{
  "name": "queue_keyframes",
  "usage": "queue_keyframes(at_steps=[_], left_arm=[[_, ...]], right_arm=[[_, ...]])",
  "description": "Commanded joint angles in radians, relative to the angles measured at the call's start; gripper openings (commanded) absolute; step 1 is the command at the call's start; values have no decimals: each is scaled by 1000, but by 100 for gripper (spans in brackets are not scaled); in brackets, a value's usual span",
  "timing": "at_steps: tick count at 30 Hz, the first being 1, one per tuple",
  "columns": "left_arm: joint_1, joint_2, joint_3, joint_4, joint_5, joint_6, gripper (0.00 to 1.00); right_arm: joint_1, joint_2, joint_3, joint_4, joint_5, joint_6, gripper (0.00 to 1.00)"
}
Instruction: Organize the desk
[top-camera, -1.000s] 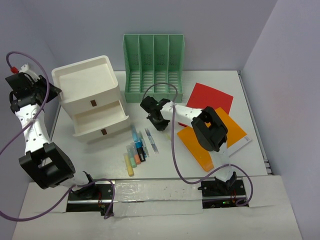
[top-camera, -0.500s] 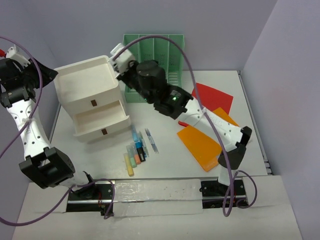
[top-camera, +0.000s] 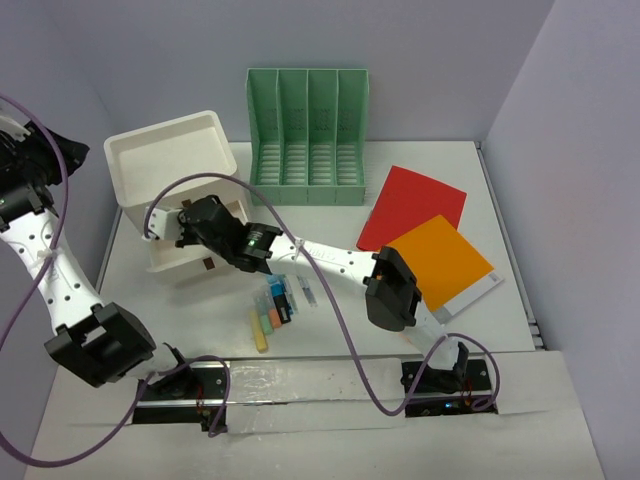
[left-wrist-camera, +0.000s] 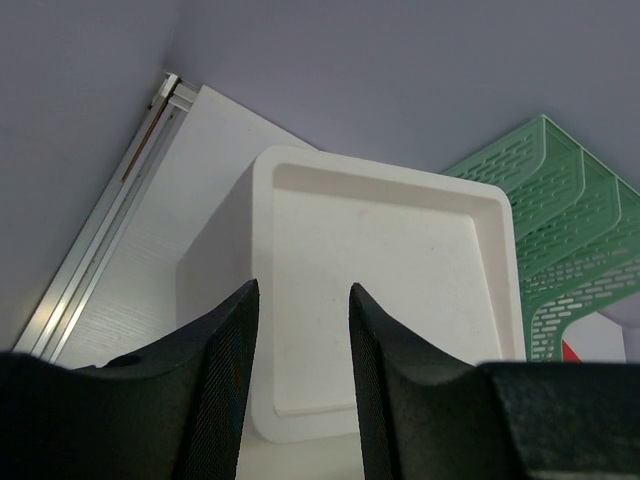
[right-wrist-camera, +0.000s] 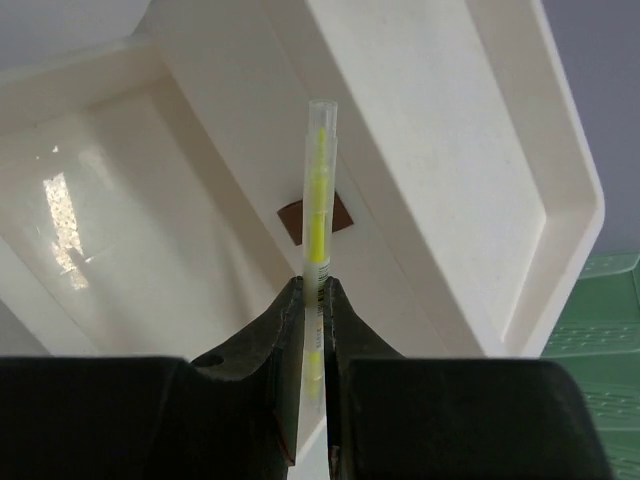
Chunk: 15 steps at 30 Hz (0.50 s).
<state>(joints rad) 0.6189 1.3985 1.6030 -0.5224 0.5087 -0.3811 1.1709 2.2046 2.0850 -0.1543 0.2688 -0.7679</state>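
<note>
Grippers first: your right gripper (right-wrist-camera: 314, 292) was pinching a slim clear-barrelled pen with yellow ink (right-wrist-camera: 317, 200) near one end, so most of the barrel stuck out past the fingertips. Just beyond that pen's far tip sat a small brown tab (right-wrist-camera: 313, 222) on the front of a white plastic drawer box (right-wrist-camera: 470, 180). An open glossy white drawer (right-wrist-camera: 130, 220) of that box lay below and to the left of the fingers in the wrist view; you could not tell which drawer it was. Your left gripper (left-wrist-camera: 300, 295) hung high with its fingers spread and nothing between them, the box's shallow top tray ahead of it and a green slotted plastic file holder (left-wrist-camera: 560, 220) off to its right. The large flat white desk (top-camera: 495, 215) lay under both arms, carrying the box and the holder. Behind the right gripper, along its outstretched arm, a row of short coloured markers (top-camera: 272, 310) lay side by side. Farther back that way a red sheet (top-camera: 415, 200) and an orange sheet (top-camera: 445, 260) overlapped.
</note>
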Motion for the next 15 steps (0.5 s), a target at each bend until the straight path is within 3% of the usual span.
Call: queue_keyframes(at_steps=[1, 2, 5, 6, 11, 15], left_arm=[[-1, -59, -29, 34, 37, 22, 47], [-1, -61, -33, 31, 38, 26, 47], [1, -61, -40, 27, 65, 32, 47], [0, -59, -40, 27, 83, 28, 47], [-1, -56, -42, 46, 143, -17, 47], [-1, -63, -16, 70, 164, -37, 47]], right_arm=[[8, -5, -1, 84, 27, -42, 0], [13, -5, -13, 75, 29, -51, 3], [29, -16, -59, 69, 37, -89, 40], [33, -19, -60, 71, 44, -90, 47], [45, -35, -11, 55, 75, -77, 55], [48, -91, -7, 87, 130, 1, 56]])
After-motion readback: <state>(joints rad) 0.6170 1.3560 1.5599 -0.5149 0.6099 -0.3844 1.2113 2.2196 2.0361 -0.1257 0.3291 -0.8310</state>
